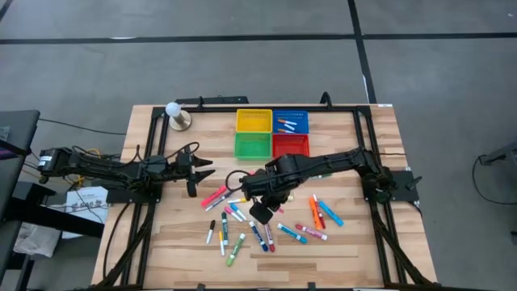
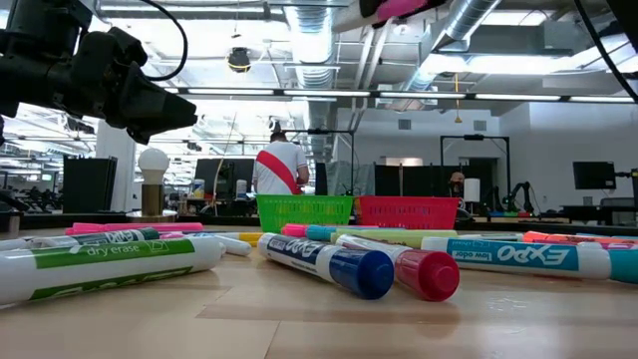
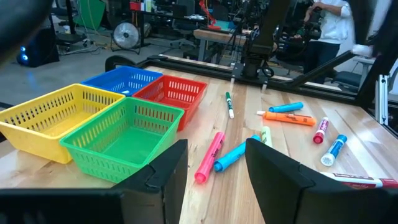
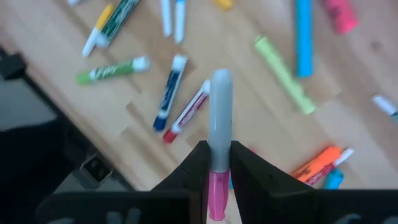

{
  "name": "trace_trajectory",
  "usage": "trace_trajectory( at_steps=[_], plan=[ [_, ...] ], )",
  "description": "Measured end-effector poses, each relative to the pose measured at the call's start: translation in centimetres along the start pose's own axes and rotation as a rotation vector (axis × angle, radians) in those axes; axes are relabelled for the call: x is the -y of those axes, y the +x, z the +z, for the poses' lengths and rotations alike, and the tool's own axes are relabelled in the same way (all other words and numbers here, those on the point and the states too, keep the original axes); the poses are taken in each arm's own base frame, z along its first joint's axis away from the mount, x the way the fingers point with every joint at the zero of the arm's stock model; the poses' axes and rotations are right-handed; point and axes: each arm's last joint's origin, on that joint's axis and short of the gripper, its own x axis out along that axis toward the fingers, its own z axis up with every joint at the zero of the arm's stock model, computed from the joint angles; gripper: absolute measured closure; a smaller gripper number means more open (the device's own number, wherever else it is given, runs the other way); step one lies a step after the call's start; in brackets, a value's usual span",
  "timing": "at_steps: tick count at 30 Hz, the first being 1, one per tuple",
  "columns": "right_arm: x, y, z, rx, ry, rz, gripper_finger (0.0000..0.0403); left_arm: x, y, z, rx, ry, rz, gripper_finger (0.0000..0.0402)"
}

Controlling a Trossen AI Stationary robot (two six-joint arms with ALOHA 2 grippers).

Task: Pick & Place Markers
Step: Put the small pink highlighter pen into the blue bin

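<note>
Wooden table [image 1: 371, 234] with black frame rails along its sides. Both dark arms reach in over it. Left arm comes from the left edge, its gripper [image 1: 196, 170] over bare table left of the baskets, jaws apart with nothing between them; the left wrist view shows its two dark fingers [image 3: 169, 168] spread over open wood. Right arm stretches from the right edge toward mid-table; right gripper [image 1: 260, 212] sits above the marker pile, jaws closed on a pink marker [image 4: 217, 134] with a grey-white cap, held clear of the table and sticking out past the fingertips.

Four small baskets in a square block at the far middle: yellow basket [image 1: 253, 120], blue basket [image 1: 291, 121] with a few markers inside, green basket [image 1: 252, 145], red basket [image 1: 291, 145]. White ball on a round stand [image 1: 175, 114] at far left corner.

Loose markers [image 1: 242, 230] scattered flat across the near middle of the table, mixed colours, some touching, orange and blue ones [image 1: 323, 214] off to the right. Person in white top with red sash [image 2: 279, 165] in the room behind.
</note>
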Motion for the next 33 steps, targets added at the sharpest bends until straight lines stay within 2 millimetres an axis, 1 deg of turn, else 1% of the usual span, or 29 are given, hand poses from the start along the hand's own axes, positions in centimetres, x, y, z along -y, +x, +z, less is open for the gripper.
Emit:
trace_trajectory(
  at_steps=[4, 10, 18, 24, 33],
  plan=[
    [1.2, -0.2, 1.3, 0.040, 0.027, -0.030, 0.0359, 0.0, 0.0, 0.0, 0.000, 0.000, 0.000, 0.0241],
    [3.4, -0.5, 3.6, 0.053, 0.032, -0.038, 0.0359, 0.0, 0.0, 0.0, 0.000, 0.000, 0.000, 0.0241],
    [6.7, -1.0, 6.4, 0.068, 0.054, -0.046, 0.0359, 0.0, 0.0, 0.0, 0.000, 0.001, 0.000, 0.0241],
    [10.2, -1.6, 8.8, 0.083, 0.080, -0.056, 0.0358, 0.0, 0.0, 0.0, 0.000, 0.002, 0.000, 0.0241],
    [16.4, -2.7, 11.9, 0.107, 0.143, -0.073, 0.0357, 0.0, 0.0, 0.0, 0.000, 0.003, 0.000, 0.0241]
  ],
)
